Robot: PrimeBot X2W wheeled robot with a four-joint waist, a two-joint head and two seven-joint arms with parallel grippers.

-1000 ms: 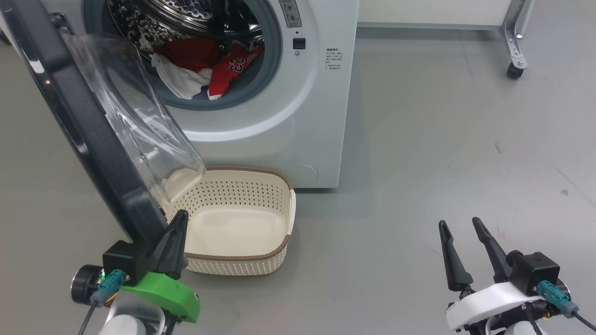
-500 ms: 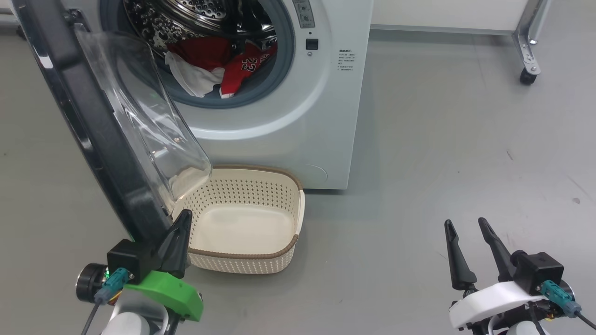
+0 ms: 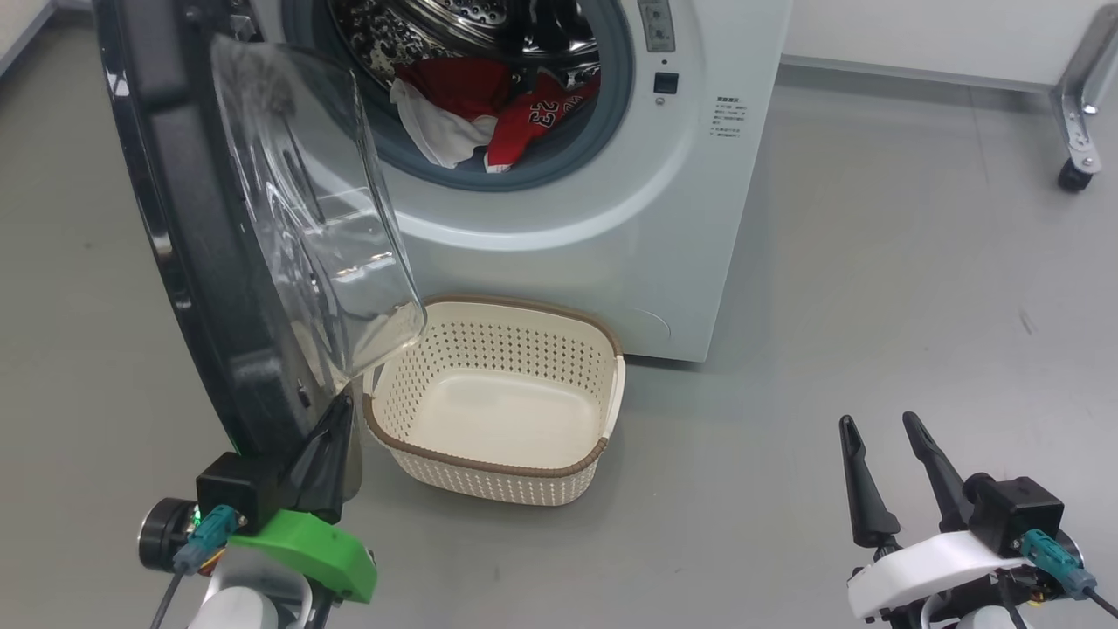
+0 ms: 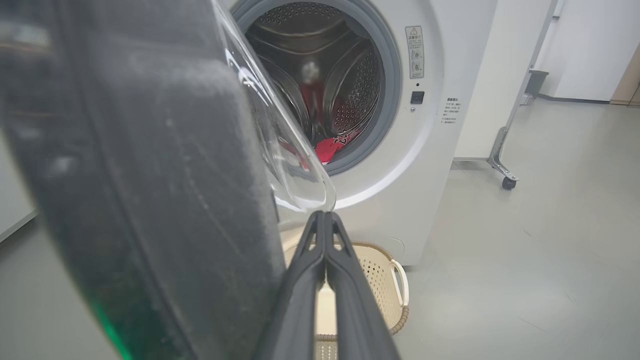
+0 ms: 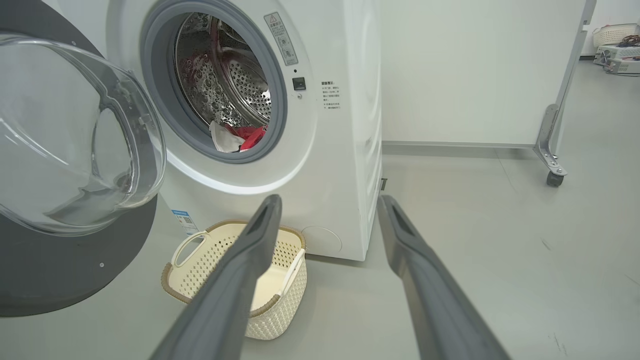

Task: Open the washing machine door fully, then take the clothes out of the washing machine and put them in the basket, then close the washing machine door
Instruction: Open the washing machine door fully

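The white washing machine (image 3: 603,210) stands open, with red and white clothes (image 3: 498,109) lying in its steel drum. The washing machine door (image 3: 196,262), black-rimmed with a clear glass bowl (image 3: 323,210), stands swung out on the left. My left gripper (image 3: 342,409) is shut with nothing between its fingers and sits right against the door's inner lower edge. In the left wrist view the left gripper (image 4: 324,216) points at the drum beside the blurred black rim. The cream basket (image 3: 489,485) sits empty on the floor before the machine. My right gripper (image 3: 878,421) is open at the lower right, well clear.
A metal frame leg with a black caster (image 3: 1073,175) stands at the far right, by a white wall panel. Grey floor (image 3: 873,288) stretches to the right of the machine. The basket lies just right of the door's lower edge.
The head camera has turned, shifting the machine and basket rightward in view. The door has swung wider from the machine, with my shut left gripper still at its lower edge. The right gripper has shifted a little sideways.
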